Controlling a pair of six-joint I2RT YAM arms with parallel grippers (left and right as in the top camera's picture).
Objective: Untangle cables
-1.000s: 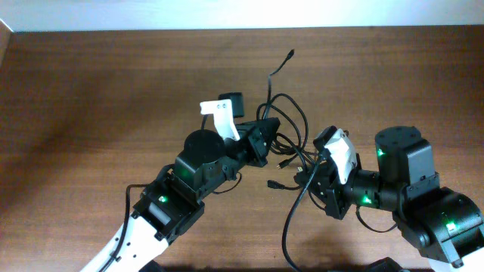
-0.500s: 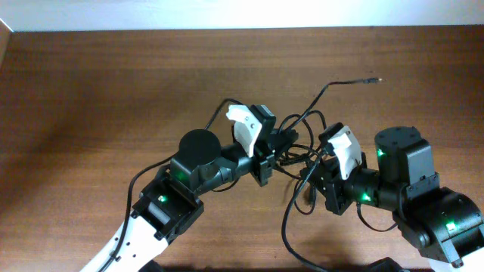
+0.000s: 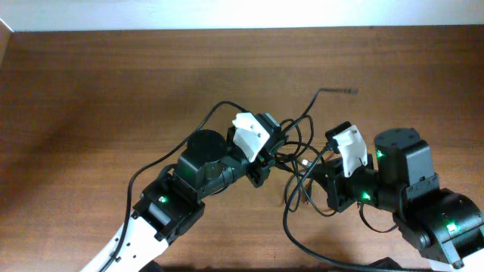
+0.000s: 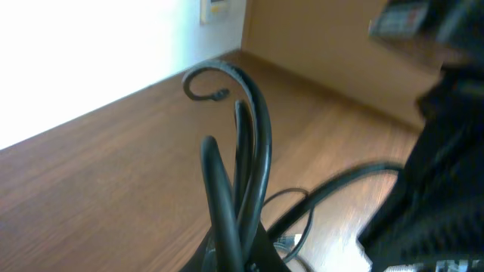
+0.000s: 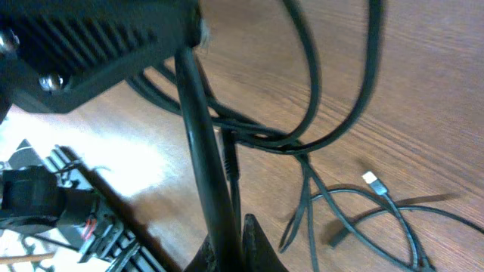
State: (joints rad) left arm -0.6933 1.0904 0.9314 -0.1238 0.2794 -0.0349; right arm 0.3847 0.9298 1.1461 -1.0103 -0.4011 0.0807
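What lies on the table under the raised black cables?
Bare brown wooden table and slack loops of the thin black cables, with one silver plug. The table beneath the left claw and right claw is in view.

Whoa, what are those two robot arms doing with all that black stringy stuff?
They are working on a tangle of thin black cables in the middle of the brown wooden table. The left gripper is pinched shut on a couple of strands, and the right gripper is pinched shut on another strand close beside it. The cables are looped together between them, so the tangle is not undone yet. One loose end sticks out toward the far side of the table.
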